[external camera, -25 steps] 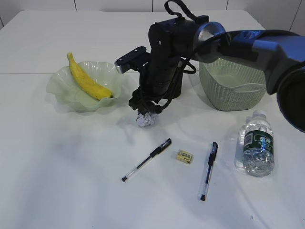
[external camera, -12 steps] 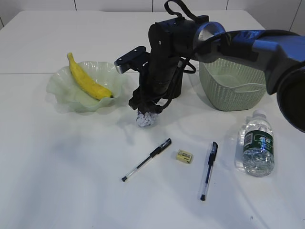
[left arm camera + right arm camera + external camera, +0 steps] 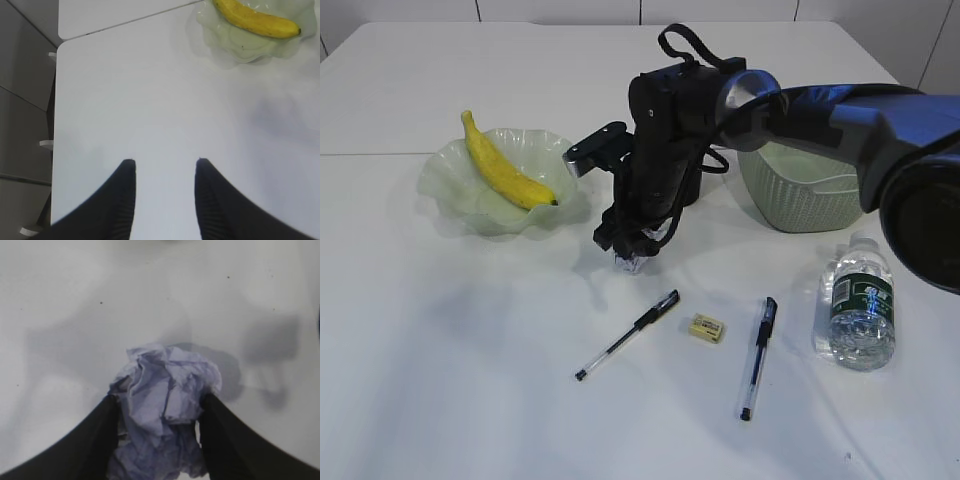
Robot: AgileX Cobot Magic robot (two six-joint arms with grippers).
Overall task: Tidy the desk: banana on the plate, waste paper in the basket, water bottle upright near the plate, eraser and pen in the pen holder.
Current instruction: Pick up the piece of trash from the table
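From the exterior view, the yellow banana (image 3: pixel 503 172) lies in the pale green, wavy-edged glass plate (image 3: pixel 448 190) at the left of the white table (image 3: pixel 470 400). The black right gripper (image 3: pixel 632 250) points down just in front of the plate's right edge, its fingers straddling the crumpled white paper ball (image 3: pixel 631 263), which is mostly hidden beneath them. Behind the arm stands the pale green woven plastic basket (image 3: pixel 800 195). Near the front lie a black-capped clear pen (image 3: pixel 628 334), a small yellow eraser (image 3: pixel 706 327) just to its right, and a second black-capped pen (image 3: pixel 758 356) beyond the eraser. The clear plastic water bottle with a green label (image 3: pixel 856 313) lies on its side at the far right, well apart from the plate. In the left wrist view, the left gripper (image 3: pixel 164 172) hangs over bare table with its two black fingers (image 3: pixel 122 200) parted and nothing between them; the banana (image 3: pixel 255 19) and plate (image 3: pixel 235 45) show at the top right. In the right wrist view, the right gripper (image 3: pixel 159 405) has its fingers (image 3: pixel 100 440) set on either side of the paper ball (image 3: pixel 167 405), each touching the wad, which sits on the table; whether the grip is already firm I cannot tell.
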